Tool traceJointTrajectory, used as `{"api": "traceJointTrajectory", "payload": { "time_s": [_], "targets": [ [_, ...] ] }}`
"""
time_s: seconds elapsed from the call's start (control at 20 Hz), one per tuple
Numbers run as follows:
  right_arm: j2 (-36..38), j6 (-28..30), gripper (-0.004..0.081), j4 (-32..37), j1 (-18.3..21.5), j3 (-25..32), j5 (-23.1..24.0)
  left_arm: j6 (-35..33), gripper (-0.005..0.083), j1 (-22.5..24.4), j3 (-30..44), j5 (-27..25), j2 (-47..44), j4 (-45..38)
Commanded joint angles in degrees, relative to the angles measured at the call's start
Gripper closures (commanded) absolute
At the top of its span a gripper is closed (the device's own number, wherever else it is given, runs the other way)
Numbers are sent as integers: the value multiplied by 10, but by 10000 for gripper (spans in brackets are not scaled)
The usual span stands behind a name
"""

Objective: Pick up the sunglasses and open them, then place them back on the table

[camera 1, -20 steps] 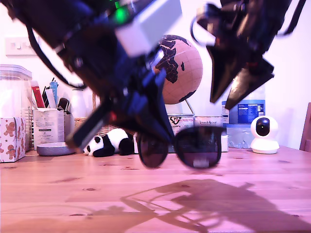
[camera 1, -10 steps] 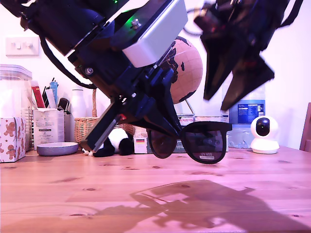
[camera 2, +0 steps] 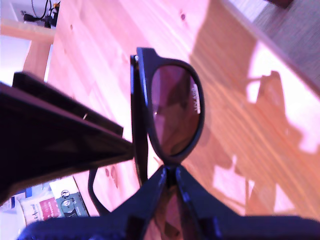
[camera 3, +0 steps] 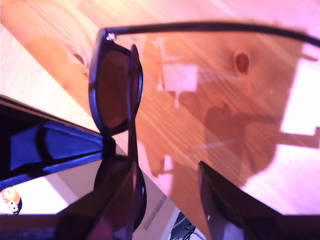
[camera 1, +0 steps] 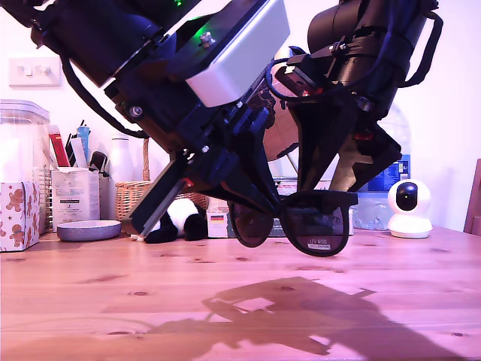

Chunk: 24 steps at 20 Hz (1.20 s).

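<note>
Sunglasses (camera 1: 316, 222) are held clear of the table (camera 1: 113, 301), lenses facing the exterior camera, their shadow on the planks directly below.

My first gripper (camera 1: 255, 207) is clamped on the sunglasses. In the first wrist view its two blue-tinted fingers converge on the bridge (camera 2: 170, 172), and the lens beyond its tips carries the small white sticker (camera 2: 195, 100). In the exterior view the sticker (camera 1: 318, 244) reads "UV 400", at the lower rim of the lens that sits on the far side of my first gripper, towards my second gripper.

My second gripper (camera 1: 338, 184) hangs just above that stickered lens, jaws spread. In the second wrist view (camera 3: 166, 167) one dark finger (camera 3: 110, 210) overlaps the nearer lens and the other finger (camera 3: 225, 200) stands off to the side over bare wood. I cannot tell whether it touches the frame.

One temple arm (camera 3: 210, 25) is swung out: it runs from the hinge of the lens farther from my second gripper, straight across the table. The state of the other temple arm is not readable.

A white security camera (camera 1: 409, 207) stands on the table behind my second gripper, and a panda plush (camera 1: 176, 218) lies behind my first gripper.
</note>
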State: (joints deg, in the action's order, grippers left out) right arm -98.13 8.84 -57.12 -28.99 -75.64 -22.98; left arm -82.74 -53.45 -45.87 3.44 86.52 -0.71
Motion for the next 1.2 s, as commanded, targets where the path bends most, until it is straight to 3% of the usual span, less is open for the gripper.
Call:
{"api": "traceJointTrajectory", "payload": {
  "time_s": [0.0,0.85,1.15],
  "targets": [
    [1,2,420,1,-10,2,-3,-2,794,1,3,6,12,-9],
    [1,2,419,-24,-10,-28,6,2,794,2,3,26,12,-1],
    [1,2,420,-41,-14,-30,-15,2,794,3,3,25,12,-8]
  ]
}}
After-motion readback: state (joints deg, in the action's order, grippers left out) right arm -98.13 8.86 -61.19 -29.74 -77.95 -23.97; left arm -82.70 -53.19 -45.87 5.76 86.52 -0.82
